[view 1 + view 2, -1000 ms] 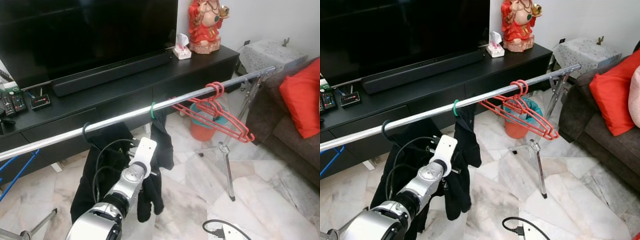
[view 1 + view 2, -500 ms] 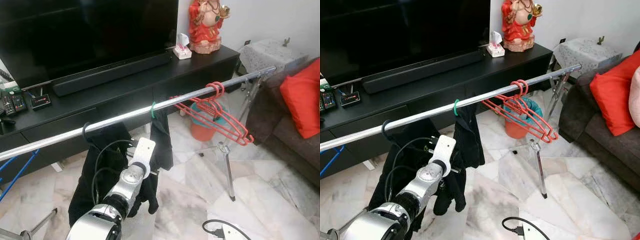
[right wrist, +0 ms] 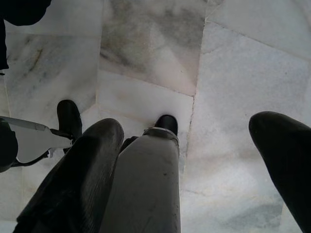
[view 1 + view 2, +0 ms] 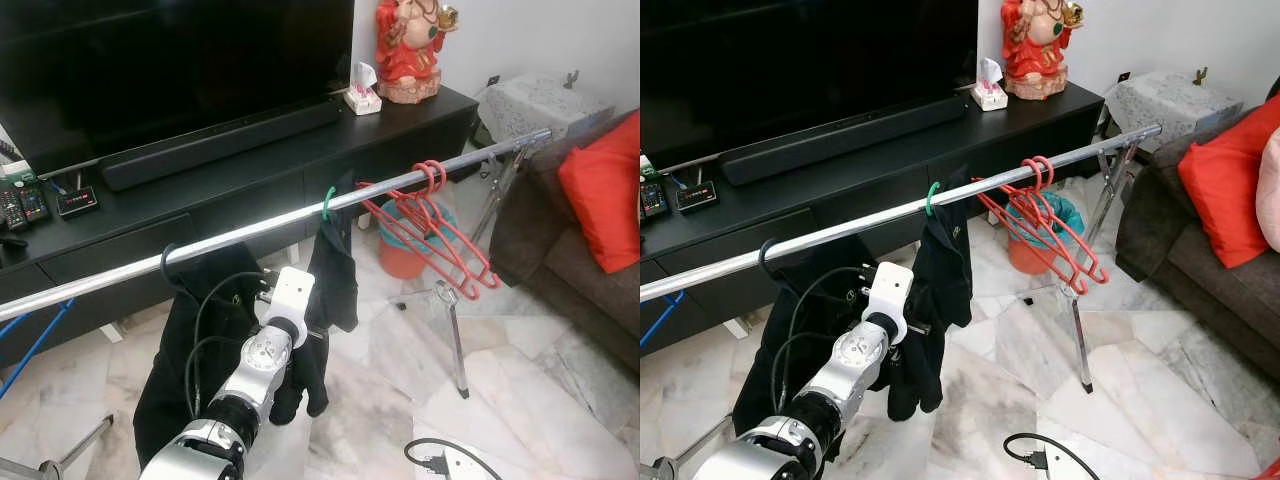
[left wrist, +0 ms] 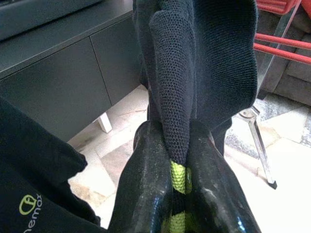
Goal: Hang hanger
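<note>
Left eye view: one long chrome clothes rail point(image 4: 250, 232) crosses the frame from the left edge up to the upper right. On it hang one green hanger hook point(image 4: 327, 203) at centre, carrying a black knit garment point(image 4: 330, 290), and one black hook further left with a second black garment point(image 4: 185, 340) draped in the lower left. A bunch of red wire hangers point(image 4: 435, 235), too tangled to count, hangs right of centre. The silver left arm rises from the bottom edge, and its left gripper point(image 4: 300, 350) sits against the knit garment's lower part. Behind stand one black TV console point(image 4: 250, 160) with one black soundbar point(image 4: 215, 140), one red figurine point(image 4: 405, 45) at the top, and one orange bucket point(image 4: 405, 260) beneath the red hangers. One red cushion point(image 4: 605, 190) lies on the sofa at the right edge.

Right eye view: the same scene, with the green hook just left of the red hangers' hooks, near but apart.

Left wrist view: the two black fingers point(image 5: 146, 194) are pinched on a fold of the knit garment, which fills the upper centre; a yellow-green patch shows between them. Red hanger bars cross the upper right.

Right wrist view: the right gripper point(image 3: 194, 170) points down at a pale marble floor point(image 3: 146, 53), its two fingers spread wide apart, holding nothing.
</note>
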{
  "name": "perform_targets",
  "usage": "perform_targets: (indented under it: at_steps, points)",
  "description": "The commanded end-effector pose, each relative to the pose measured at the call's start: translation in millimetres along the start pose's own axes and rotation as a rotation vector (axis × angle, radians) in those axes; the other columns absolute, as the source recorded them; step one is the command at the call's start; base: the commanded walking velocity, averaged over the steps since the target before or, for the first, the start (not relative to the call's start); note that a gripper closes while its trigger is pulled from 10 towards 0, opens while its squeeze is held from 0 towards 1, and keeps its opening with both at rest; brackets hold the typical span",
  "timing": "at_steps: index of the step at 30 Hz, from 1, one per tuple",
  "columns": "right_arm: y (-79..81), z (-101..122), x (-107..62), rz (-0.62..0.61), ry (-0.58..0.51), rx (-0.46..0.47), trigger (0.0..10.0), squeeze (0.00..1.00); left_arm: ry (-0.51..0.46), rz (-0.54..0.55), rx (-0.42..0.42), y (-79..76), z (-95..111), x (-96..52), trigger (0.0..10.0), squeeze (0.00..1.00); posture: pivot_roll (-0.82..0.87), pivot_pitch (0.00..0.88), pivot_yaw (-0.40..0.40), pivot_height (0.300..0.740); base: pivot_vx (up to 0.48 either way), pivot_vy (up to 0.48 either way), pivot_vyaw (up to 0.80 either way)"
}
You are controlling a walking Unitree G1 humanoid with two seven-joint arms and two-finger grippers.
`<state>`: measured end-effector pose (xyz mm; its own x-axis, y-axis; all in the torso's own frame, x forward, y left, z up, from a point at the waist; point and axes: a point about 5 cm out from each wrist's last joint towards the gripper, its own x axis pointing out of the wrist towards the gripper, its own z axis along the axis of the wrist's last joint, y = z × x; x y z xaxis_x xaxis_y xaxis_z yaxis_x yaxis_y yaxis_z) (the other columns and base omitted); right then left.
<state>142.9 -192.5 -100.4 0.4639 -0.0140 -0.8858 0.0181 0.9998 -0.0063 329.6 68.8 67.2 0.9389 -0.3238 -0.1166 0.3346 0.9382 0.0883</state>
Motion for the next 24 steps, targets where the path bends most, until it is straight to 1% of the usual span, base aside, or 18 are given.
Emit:
perform_targets:
  at_steps: [1, 3, 6, 8, 10, 12, 13, 16, 20, 23, 24]
  points:
    - [1.2, -2, -0.2, 0.000, -0.003, 0.019, 10.0, 0.00, -0.083, -0.008, 0.017, 3.2, 13, -0.5, 10.0, 0.00, 0.01, 0.000, 0.014, 0.740, 0.000, 0.000, 0.00]
    - [1.0, -1, -0.3, -0.005, -0.017, 0.017, 10.0, 0.00, -0.104, -0.023, 0.035, 4.9, 13, -5.4, 10.0, 0.00, 0.01, 0.000, 0.013, 0.740, 0.000, 0.000, 0.00]
    - [0.9, 0, -0.5, -0.008, -0.031, 0.018, 10.0, 0.00, -0.116, -0.032, 0.048, 5.8, 14, -8.3, 10.0, 0.00, 0.02, 0.000, 0.014, 0.740, 0.000, 0.000, 0.00]
    - [1.0, 1, -0.8, -0.018, -0.061, 0.025, 10.0, 0.00, -0.122, -0.052, 0.078, 9.2, 12, -15.3, 10.0, 0.00, 0.02, 0.000, 0.022, 0.740, 0.000, 0.000, 0.00]
    - [1.0, 2, -1.3, -0.037, -0.094, 0.044, 10.0, 0.00, -0.124, -0.090, 0.112, 13.2, 10, -26.1, 10.0, 0.00, 0.01, 0.000, 0.027, 0.740, 0.000, 0.000, 0.00]
    - [0.8, 3, -1.7, -0.050, -0.111, 0.059, 10.0, 0.00, -0.122, -0.120, 0.138, 14.2, 9, -32.5, 10.0, 0.00, 0.01, 0.000, 0.027, 0.740, 0.000, 0.000, 0.00]
    - [0.8, 3, -1.7, -0.050, -0.111, 0.059, 10.0, 0.00, -0.122, -0.120, 0.138, 14.2, 9, -32.5, 10.0, 0.00, 0.01, 0.000, 0.027, 0.740, 0.000, 0.000, 0.00]
    - [1.0, 3, -1.9, -0.055, -0.122, 0.048, 10.0, 0.00, -0.093, -0.151, 0.170, 16.6, 4, -42.3, 10.0, 0.00, 0.02, 0.000, 0.030, 0.740, 0.000, 0.000, 0.00]
    - [1.1, 3, -2.1, -0.062, -0.129, 0.046, 10.0, 0.00, -0.073, -0.163, 0.189, 18.7, 1, -49.0, 10.0, 0.00, 0.02, 0.000, 0.031, 0.740, 0.000, 0.000, 0.00]
    - [0.3, 3, -3.0, -0.089, -0.152, 0.034, 10.0, 0.00, -0.053, -0.175, 0.205, 19.9, -1, -57.3, 10.0, 0.00, 0.03, 0.000, 0.030, 0.740, 0.000, 0.000, 0.00]
    - [-0.7, 4, -3.8, -0.114, -0.177, 0.013, 10.0, 0.00, -0.041, -0.190, 0.225, 20.2, -3, -61.8, 10.0, 0.00, 0.03, 0.000, 0.031, 0.740, 0.000, 0.000, 0.00]
